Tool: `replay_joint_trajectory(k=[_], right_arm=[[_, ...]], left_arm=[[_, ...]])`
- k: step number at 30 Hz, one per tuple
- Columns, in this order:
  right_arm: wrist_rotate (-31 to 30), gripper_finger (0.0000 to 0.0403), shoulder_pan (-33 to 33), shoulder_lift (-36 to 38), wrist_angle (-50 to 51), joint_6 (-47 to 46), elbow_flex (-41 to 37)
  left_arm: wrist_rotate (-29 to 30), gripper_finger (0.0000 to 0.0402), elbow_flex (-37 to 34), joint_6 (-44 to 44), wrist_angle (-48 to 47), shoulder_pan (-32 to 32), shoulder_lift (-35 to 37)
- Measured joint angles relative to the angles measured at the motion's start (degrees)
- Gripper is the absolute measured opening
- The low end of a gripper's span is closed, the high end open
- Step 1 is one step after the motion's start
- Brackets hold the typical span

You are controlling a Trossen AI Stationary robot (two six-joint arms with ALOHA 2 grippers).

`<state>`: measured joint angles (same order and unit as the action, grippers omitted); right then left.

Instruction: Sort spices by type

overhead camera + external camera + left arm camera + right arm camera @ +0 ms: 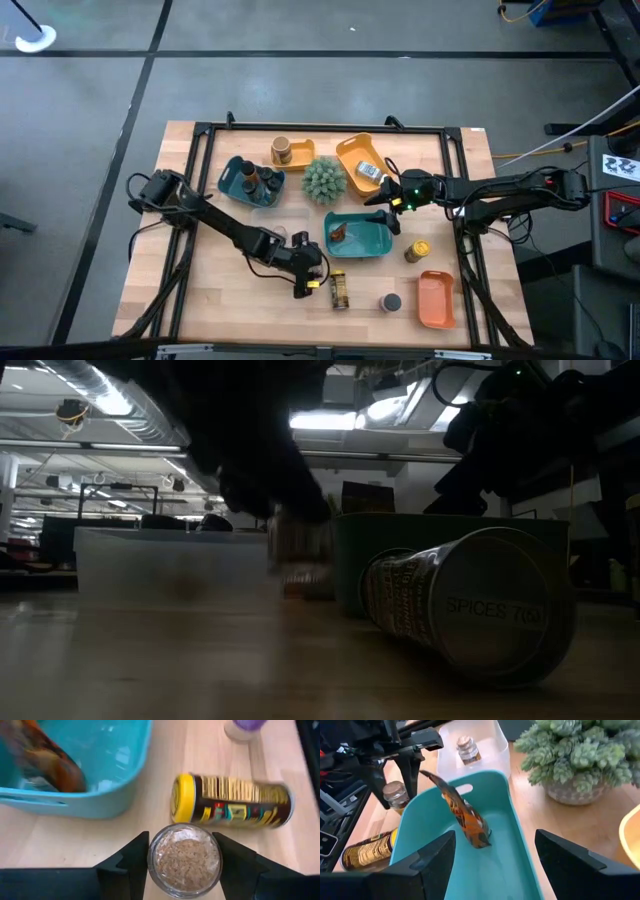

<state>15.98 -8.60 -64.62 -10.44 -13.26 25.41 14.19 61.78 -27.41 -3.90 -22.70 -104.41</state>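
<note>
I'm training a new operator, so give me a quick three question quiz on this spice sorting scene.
1. True or false: the left gripper holds a small clear jar between its jaws.
2. What lies in the teal tray under the right gripper?
A. amber packet
B. grey tin
C. nothing
3. Fill in: the yellow-lidded jar beside the teal tray lies on its ____.

Key: 1 true; 2 A; 3 side.
</note>
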Motion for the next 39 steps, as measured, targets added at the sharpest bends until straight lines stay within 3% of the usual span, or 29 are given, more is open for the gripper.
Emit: replay_joint_trajectory(k=[9,16,22,39], right_arm=[[0.06,0.0273,0.0,0.02,-2.07,0.0,0.0],[0.09,0.0273,0.0,0.02,-2.1,0.0,0.0],[0.09,0.0273,0.0,0.02,-2.14,0.0,0.02],[0.12,0.0273,0.0,0.02,-2.9,0.0,0.02]], left_arm=[[0.03,0.0168,0.0,0.72,-2.36,2.58,9.21],[2.43,0.0174,0.04,0.68,-14.98,6.23,17.43],[5.37,0.0176,-0.56,-2.29,-24.47,8.12,18.64],[5.61,0.0177,-12.79,-5.37,-11.34,10.15,16.34]])
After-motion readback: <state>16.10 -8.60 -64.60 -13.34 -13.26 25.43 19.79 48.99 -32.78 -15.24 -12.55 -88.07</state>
